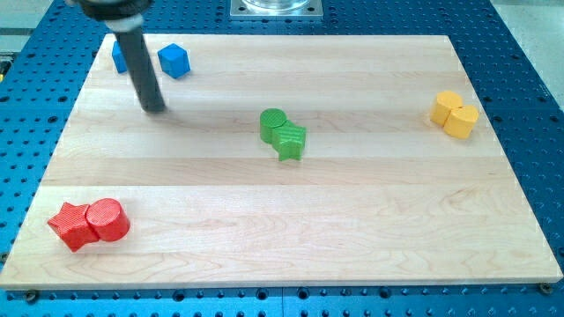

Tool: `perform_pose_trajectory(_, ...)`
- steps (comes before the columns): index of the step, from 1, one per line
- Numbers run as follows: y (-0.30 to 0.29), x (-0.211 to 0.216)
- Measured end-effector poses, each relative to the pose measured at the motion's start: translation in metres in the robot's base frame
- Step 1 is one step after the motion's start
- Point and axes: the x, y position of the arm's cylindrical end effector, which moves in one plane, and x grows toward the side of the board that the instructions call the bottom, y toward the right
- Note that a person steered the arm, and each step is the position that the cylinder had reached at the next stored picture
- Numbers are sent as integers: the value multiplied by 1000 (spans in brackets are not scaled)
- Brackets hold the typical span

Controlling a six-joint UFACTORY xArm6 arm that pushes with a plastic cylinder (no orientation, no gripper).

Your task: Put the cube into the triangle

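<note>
My tip [157, 107] near, below and between the blue cube [174, 60] and another blue block [116, 57], top left of board [352, 220].

Pale wooden board [352, 229] on a blue perforated table [529, 53], evenly lit

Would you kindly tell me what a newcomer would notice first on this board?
Probably the dark rod slanting down at the view's top left, my tip resting just below two blue blocks. Next, the bright pairs: green at centre, red at bottom left, yellow at right.
</note>
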Motion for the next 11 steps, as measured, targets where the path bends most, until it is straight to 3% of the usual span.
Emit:
perform_pose_trajectory(1,74,-16)
perform_pose_trajectory(2,91,-68)
perform_pose_trajectory(3,62,-118)
perform_pose_trajectory(4,36,-141)
perform_pose_trajectory(6,16,-75)
perform_pose_trajectory(7,42,-71)
perform_pose_trajectory(8,23,-69)
perform_pose_trajectory(10,-70,-100)
perform_pose_trajectory(11,-70,-100)
